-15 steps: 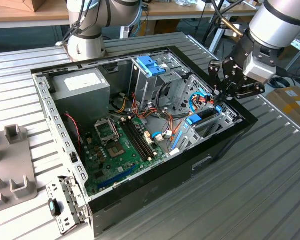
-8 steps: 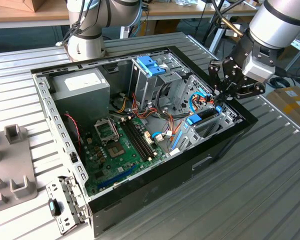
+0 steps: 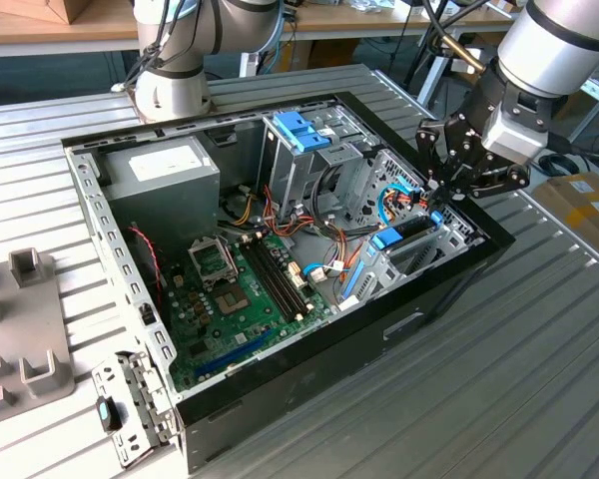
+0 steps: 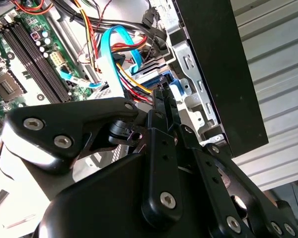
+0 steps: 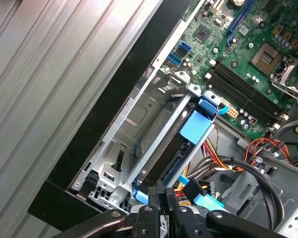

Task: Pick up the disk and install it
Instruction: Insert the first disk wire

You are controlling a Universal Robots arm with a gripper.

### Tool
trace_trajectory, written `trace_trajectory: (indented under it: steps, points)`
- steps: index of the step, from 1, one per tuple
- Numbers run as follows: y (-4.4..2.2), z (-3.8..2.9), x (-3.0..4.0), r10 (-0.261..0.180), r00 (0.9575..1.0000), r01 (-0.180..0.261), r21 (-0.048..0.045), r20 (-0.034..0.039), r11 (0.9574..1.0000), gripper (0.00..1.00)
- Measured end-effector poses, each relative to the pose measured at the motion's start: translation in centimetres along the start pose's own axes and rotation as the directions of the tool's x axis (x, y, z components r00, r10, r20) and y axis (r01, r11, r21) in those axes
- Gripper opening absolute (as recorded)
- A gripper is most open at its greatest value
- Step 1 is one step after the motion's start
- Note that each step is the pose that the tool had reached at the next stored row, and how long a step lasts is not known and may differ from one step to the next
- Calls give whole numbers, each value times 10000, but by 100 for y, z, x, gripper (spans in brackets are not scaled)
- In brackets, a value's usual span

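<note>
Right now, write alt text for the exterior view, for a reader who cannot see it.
A robot arm's black gripper reaches into an open computer case at the exterior view's right, beside a blue-framed disk standing on edge in its metal bay. The green motherboard lies exposed mid-case.

arm – reaching down, angled | hand (image 3: 441, 188) – fingers (image 5: 161, 208) pressed together
</note>
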State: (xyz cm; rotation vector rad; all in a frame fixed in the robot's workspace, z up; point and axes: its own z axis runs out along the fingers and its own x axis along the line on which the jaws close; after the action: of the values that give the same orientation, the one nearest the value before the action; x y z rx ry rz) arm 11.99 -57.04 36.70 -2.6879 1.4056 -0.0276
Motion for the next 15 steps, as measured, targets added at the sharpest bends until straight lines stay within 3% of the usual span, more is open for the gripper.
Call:
trace_trajectory:
  steps: [15]
  points:
    - [0, 0, 0, 264, 9996, -264, 10, -27, 9997, 17]
